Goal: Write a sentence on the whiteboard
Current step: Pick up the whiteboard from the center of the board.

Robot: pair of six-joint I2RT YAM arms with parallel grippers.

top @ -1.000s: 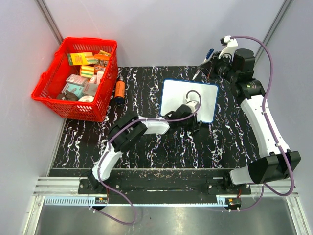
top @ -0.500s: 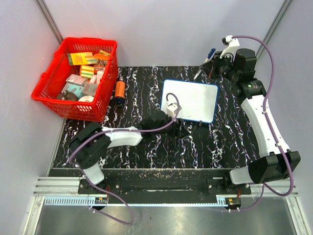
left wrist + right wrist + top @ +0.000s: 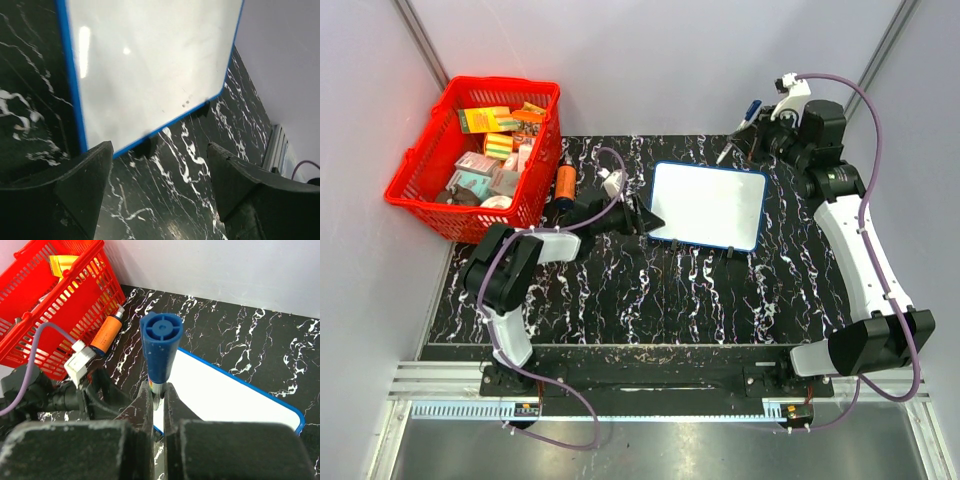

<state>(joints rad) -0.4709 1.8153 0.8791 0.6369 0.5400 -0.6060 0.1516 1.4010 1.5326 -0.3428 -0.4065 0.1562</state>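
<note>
My left claw [image 3: 159,150]: apart, at the whiteboard [image 3: 150,65] edge.
My right claw [image 3: 157,395]: clamped on blue-capped marker [image 3: 160,340].
Red basket [image 3: 470,228], upper left: small boxes [image 3: 485,120].

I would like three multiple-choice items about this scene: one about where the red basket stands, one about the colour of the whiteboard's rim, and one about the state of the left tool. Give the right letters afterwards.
1. Where does the basket stand on the table?
A. far left
B. near right
C. near left

2. Which colour is the rim of the whiteboard?
A. green
B. blue
C. red

3. How is the left tool?
A. shut
B. open
C. out of sight in every view

Answers:
1 A: the top view shows it at the far left corner.
2 B: a thin blue edge runs around the white surface.
3 B: its fingers stand wide apart in the left wrist view.
</note>
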